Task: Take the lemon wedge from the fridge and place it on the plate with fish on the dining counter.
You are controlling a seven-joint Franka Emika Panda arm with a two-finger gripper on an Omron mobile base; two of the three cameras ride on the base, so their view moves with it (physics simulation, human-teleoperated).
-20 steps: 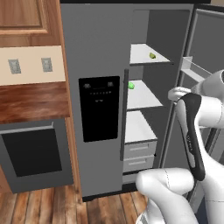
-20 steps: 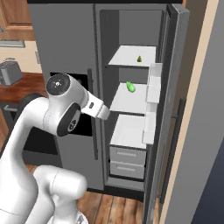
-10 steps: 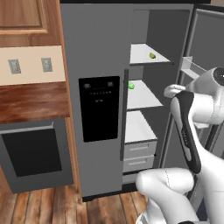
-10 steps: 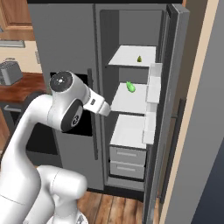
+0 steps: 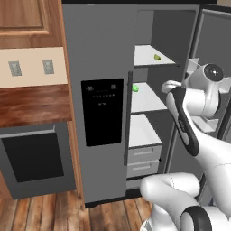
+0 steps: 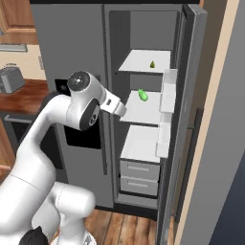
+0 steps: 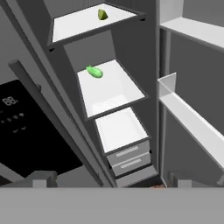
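Observation:
The fridge (image 5: 101, 54) (image 6: 72, 43) is tall and grey, with a black dispenser panel (image 5: 103, 110) and its right door swung open. The lemon wedge (image 7: 102, 15) (image 5: 157, 57) (image 6: 152, 64), tiny and yellow-green, lies on the top shelf. A brighter green long vegetable (image 7: 94, 71) (image 5: 135, 88) (image 6: 142, 94) rests on the second shelf. My gripper (image 7: 109, 181) is open and empty, outside the compartment at about the height of the lower shelves. The lemon wedge is well above and beyond it. The plate with fish and the dining counter are out of view.
The open door (image 6: 189, 119) stands to the right with white door bins (image 7: 192, 127) (image 6: 167, 91). Two drawers (image 5: 143, 161) sit under the lowest shelf. Left of the fridge are a wooden counter (image 5: 31, 106), an oven (image 5: 36, 162) and a toaster (image 6: 10, 79).
My arm has lifted a little and swung toward the open fridge compartment. The food on the shelves has not moved.

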